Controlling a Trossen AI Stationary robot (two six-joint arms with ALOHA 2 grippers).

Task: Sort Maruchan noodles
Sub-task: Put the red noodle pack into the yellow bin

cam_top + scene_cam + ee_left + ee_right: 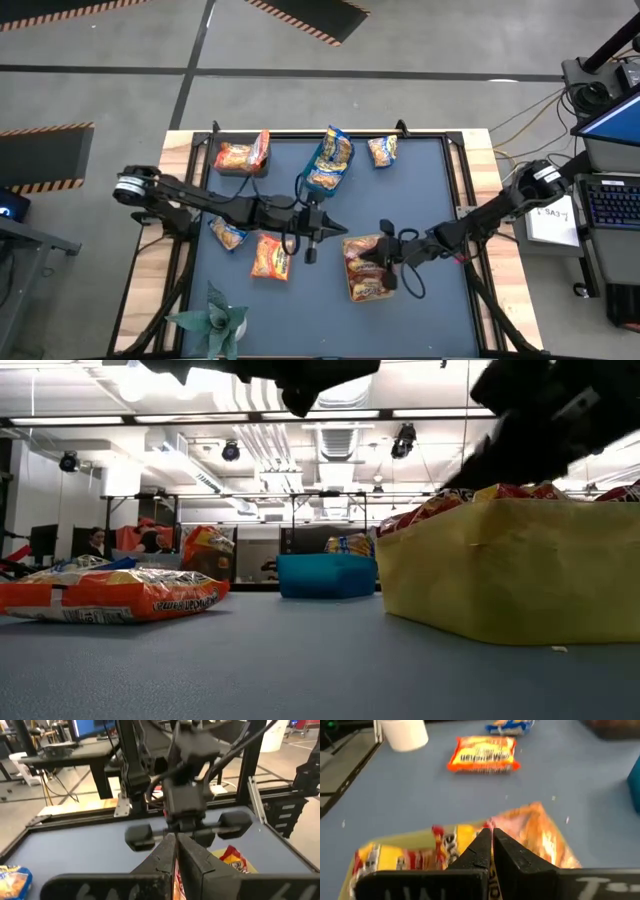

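Left gripper [312,238] closed, empty, mid-table. Flat orange crinkly plastic noodle packet [269,257] loose just beside it, toward table's front edge, long axis front-to-back. Right gripper [388,262] closed, empty, over yellow-green plastic bin [352,289], farther off.

This is looking like a robotics lab: ceiling lights [230,451] are hanging overhead, hazard-striped floor [300,20], laptop [610,195] sitting beside the tabletop [420,200].
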